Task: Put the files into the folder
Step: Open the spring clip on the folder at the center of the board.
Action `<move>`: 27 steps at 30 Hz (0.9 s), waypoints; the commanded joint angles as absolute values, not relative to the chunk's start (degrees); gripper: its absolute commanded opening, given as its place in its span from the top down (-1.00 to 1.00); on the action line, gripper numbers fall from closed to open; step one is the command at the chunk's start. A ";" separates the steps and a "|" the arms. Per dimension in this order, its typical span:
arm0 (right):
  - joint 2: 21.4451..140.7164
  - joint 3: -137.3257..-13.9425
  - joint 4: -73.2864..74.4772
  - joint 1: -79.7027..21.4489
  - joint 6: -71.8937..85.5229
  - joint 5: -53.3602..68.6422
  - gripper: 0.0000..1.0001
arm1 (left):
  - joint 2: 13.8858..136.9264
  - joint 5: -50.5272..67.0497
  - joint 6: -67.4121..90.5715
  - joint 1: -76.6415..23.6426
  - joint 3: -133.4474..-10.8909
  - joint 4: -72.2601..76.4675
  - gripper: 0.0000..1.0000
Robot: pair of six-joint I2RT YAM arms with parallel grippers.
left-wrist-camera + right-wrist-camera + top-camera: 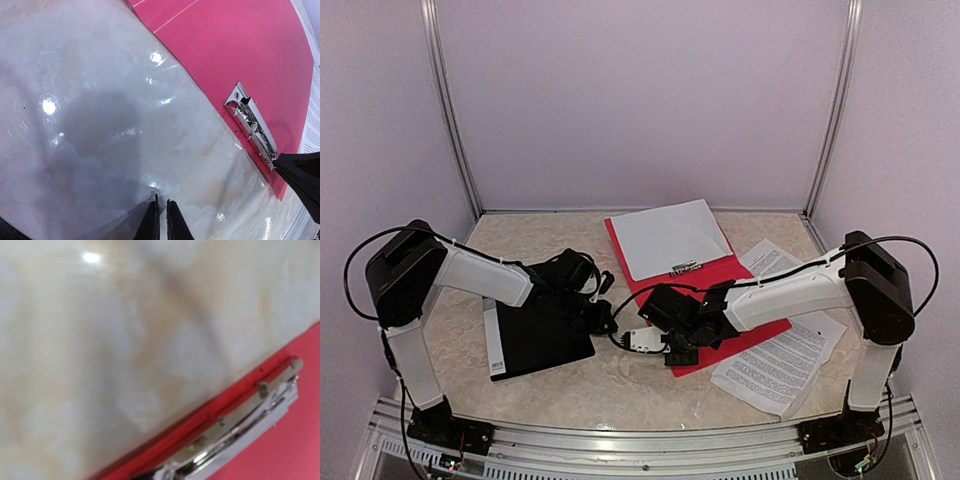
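Note:
An open red folder (745, 285) lies in the middle of the table, with one blank white sheet (670, 238) on its far half. Beside its right edge lie printed files (775, 365). My left gripper (605, 322) hovers over bare table left of the folder. In the left wrist view its fingertips (161, 212) stand almost together with nothing between them. My right gripper (672, 352) is at the folder's near left edge. Its fingers do not show in the right wrist view, where the folder's metal clip (240, 430) lies close along the red edge (210, 410).
A flat black cover (535, 335) with a white label strip lies under the left arm. More printed paper (770, 258) sits at the far right. The left wrist view shows the clip (252, 125) and the right arm's black end (302, 175). Walls enclose the table.

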State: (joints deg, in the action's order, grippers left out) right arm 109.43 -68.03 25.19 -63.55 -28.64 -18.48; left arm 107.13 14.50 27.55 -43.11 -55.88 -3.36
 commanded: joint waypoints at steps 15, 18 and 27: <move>100.18 -58.15 17.96 -63.30 -26.55 -6.93 1.00 | 94.36 26.26 25.95 -38.98 -44.62 7.70 0.49; 98.99 -58.23 20.25 -63.64 -26.73 -7.95 1.00 | 92.84 26.17 24.94 -38.85 -43.56 10.45 0.49; 95.65 -54.43 22.44 -64.92 -23.29 -8.09 0.89 | 90.08 26.73 18.39 -38.63 -43.32 13.79 0.43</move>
